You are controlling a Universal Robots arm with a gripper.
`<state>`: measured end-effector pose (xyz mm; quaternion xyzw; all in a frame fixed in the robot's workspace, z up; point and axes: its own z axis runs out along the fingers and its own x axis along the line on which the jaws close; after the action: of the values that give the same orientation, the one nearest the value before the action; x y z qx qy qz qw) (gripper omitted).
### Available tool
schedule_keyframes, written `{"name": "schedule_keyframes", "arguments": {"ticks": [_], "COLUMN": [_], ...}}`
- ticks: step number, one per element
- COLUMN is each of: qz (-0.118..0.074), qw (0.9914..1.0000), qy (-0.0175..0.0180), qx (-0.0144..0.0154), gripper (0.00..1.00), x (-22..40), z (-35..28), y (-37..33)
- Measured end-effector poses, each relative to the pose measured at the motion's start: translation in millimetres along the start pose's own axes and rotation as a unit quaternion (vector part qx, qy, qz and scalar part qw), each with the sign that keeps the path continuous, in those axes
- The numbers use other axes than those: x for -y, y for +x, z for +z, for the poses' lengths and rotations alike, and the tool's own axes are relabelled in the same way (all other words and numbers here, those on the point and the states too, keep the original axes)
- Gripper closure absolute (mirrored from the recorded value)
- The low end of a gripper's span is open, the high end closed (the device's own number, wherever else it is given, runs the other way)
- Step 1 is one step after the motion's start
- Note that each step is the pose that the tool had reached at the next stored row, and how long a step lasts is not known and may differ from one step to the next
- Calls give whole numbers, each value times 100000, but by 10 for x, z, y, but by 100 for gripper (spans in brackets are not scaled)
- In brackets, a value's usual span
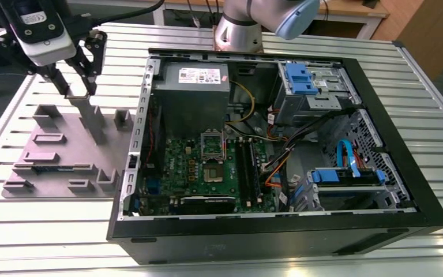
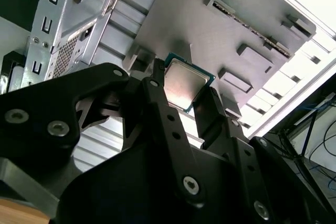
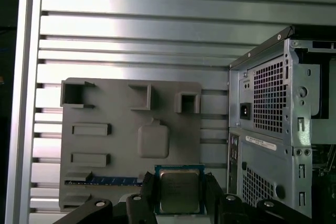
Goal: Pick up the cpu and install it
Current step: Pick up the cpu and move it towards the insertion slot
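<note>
So, over the grey tray (image 1: 60,156), at the exterior view's left, the gripper (image 1: 78,91) is seen clamped on the cpu (image 3: 179,191), which is pinched by its edges between the black fingers (image 2: 157,103) above that tray. The open PC case (image 1: 267,236) is parked just beside the tray, at the exterior view's right.

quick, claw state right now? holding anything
claw: shut on the cpu, gripping it by its edges above the grey tray
</note>
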<state>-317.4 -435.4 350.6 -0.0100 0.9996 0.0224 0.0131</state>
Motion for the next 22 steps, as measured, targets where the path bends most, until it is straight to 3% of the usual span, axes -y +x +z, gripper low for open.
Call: {"name": "schedule_keyframes", "arguments": {"ticks": [5,10,17,22], "qz": [-2,-6,0,-4], "qw": [100000,100000,100000,100000], "qy": [-3,-2,-5,-7], "qx": [3,-3,-21,-71], "gripper": [53,53,53,53], "x": [-3,-3,0,3], "z": [-72,-76,-71,-68], "y": [-2,-25,-170,-314]}}
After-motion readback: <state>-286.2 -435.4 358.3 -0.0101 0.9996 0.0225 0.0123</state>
